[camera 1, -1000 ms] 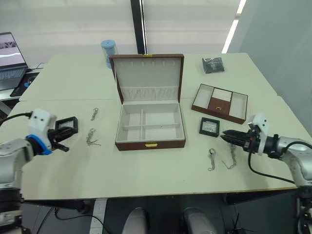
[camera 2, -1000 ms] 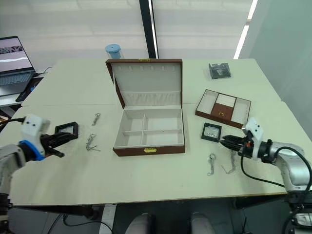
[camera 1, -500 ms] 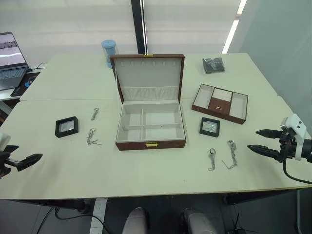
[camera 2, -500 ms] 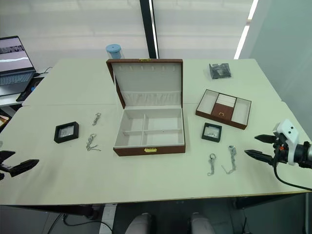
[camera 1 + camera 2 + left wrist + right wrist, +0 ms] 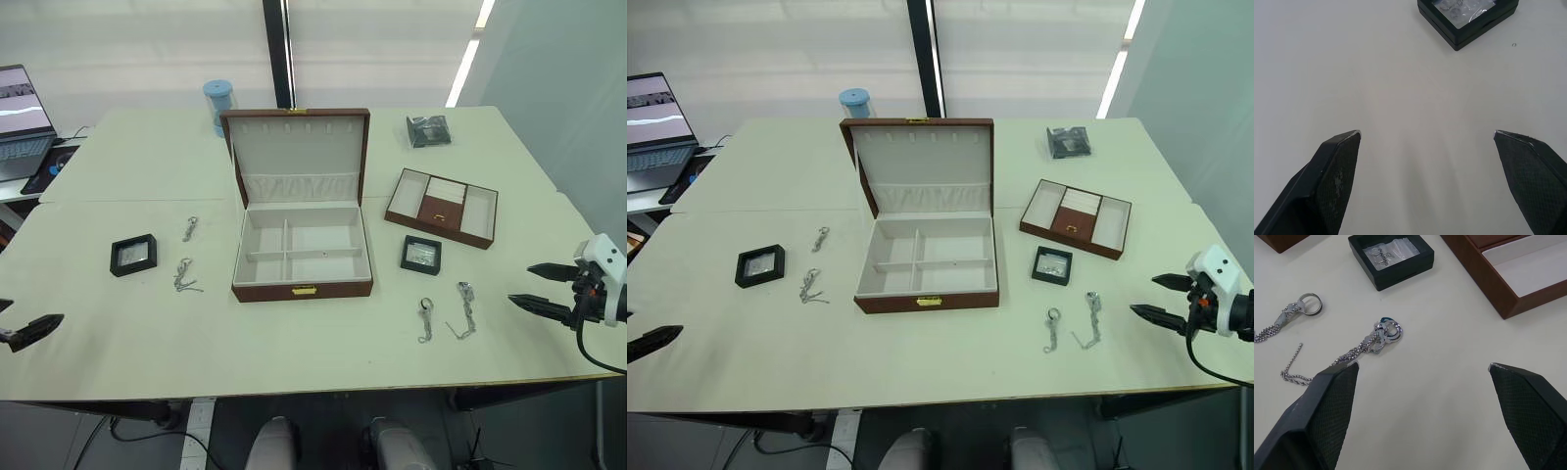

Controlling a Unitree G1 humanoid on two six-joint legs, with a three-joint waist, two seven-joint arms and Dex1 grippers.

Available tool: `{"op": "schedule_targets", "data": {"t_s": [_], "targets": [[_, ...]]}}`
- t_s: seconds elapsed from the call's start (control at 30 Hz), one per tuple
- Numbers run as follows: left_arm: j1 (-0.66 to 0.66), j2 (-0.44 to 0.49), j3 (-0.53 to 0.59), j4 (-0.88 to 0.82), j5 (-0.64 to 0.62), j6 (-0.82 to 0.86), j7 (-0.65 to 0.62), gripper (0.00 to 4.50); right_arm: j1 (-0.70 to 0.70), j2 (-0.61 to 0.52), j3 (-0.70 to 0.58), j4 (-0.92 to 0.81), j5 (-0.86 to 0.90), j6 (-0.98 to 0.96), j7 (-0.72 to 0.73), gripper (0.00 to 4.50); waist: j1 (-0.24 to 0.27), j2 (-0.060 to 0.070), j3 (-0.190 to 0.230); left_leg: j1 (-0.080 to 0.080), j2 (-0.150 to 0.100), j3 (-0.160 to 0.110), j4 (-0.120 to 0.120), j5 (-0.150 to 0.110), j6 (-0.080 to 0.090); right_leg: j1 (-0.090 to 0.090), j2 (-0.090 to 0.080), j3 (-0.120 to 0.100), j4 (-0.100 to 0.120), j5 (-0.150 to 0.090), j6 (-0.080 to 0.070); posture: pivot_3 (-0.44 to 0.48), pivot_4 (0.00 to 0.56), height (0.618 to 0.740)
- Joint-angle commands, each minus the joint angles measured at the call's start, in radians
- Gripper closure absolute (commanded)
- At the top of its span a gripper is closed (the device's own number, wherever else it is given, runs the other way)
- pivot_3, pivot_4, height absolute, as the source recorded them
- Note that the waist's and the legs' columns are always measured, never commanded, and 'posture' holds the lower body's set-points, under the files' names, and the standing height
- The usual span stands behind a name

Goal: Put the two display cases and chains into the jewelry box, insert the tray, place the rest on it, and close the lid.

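While both my grippers are hanging spread and empty over the table near its side edges | left gripper (image 5: pixel 1425 147), right gripper (image 5: pixel 1422 377) | jewelry box (image 5: pixel 302 257) sitting open mid-table, nothing packed | risk: thin chain (image 5: pixel 1359 351) slipping my wide fingers.

Jewelry box (image 5: pixel 302 289) — reddish-brown, cream lining; display cases (image 5: pixel 133 255) black; chains (image 5: pixel 463 310) silver; gripper fingers (image 5: pixel 1327 401) black — cross-hatched weave.
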Motion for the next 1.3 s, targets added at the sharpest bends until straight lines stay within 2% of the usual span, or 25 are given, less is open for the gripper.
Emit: {"op": "schedule_targets", "data": {"t_s": [0.03, 0.33, 0.43, 0.57, 0.73, 0.9, 1.1, 1.3], "targets": [[-0.015, 0.033, 0.001, 0.016, 0.007, -0.033, -0.012, 0.01, -0.001, -0.014, -0.037, -0.009, 0.005, -0.017, -0.004, 0.0, 0.0, 0.0, 0.0, 0.0, 0.0, 0.0, 0.0, 0.0, 0.0, 0.0, 0.0, 0.0, 0.0, 0.0, 0.0, 0.0, 0.15, 0.74], [-0.075, 0.036, -0.054, 0.073, 0.022, -0.076, -0.033, 0.01, -0.012, 0.002, -0.036, -0.034, 0.018, -0.027, -0.009, 0.0, 0.0, 0.0, 0.0, 0.0, 0.0, 0.0, 0.0, 0.0, 0.0, 0.0, 0.0, 0.0, 0.0, 0.0, 0.0, 0.0, 0.15, 0.74], [-0.113, 0.04, -0.109, 0.096, 0.036, -0.103, -0.055, 0.01, -0.041, 0.024, -0.019, -0.083, 0.047, -0.014, 0.0, 0.0, 0.0, 0.0, 0.0, 0.0, 0.0, 0.0, 0.0, 0.0, 0.0, 0.0, 0.0, 0.0, 0.001, 0.0, 0.0, 0.0, 0.15, 0.74], [-0.184, 0.062, -0.236, 0.139, 0.102, -0.17, -0.089, 0.01, -0.098, 0.116, 0.03, -0.201, 0.105, -0.002, -0.005, 0.0, -0.002, 0.0, 0.0, 0.0, 0.001, 0.0, 0.001, 0.0, 0.0, 0.0, 0.002, 0.0, 0.001, 0.0, 0.0, 0.0, 0.15, 0.74], [-0.341, 0.074, -0.382, 0.226, 0.171, -0.246, -0.135, 0.01, -0.096, 0.262, 0.127, -0.405, 0.171, 0.032, -0.048, 0.0, 0.002, -0.001, 0.0, -0.006, 0.001, -0.002, 0.002, 0.0, 0.0, -0.005, 0.003, -0.001, 0.002, 0.0, 0.0, 0.0, 0.15, 0.74], [-0.515, 0.059, -0.494, 0.302, 0.22, -0.299, -0.19, 0.01, -0.039, 0.385, 0.26, -0.564, 0.133, -0.029, -0.105, 0.0, 0.009, -0.003, -0.001, -0.009, 0.0, -0.002, 0.003, 0.0, 0.0, -0.008, 0.002, -0.002, 0.002, 0.0, 0.0, 0.0, 0.15, 0.74], [-0.706, 0.015, -0.601, 0.421, 0.276, -0.359, -0.227, 0.01, 0.014, 0.483, 0.359, -0.597, 0.042, -0.165, -0.159, 0.0, 0.006, -0.005, -0.002, -0.009, 0.0, -0.002, 0.004, 0.0, 0.0, -0.007, 0.007, -0.002, 0.004, 0.0, 0.0, 0.0, 0.15, 0.74], [-0.799, -0.028, -0.659, 0.531, 0.323, -0.404, -0.228, 0.01, 0.034, 0.507, 0.381, -0.593, 0.019, -0.203, -0.192, 0.0, 0.001, -0.005, -0.002, -0.008, 0.001, -0.002, 0.004, 0.0, 0.0, -0.008, 0.009, -0.002, 0.005, 0.0, 0.0, 0.0, 0.15, 0.74]]}}
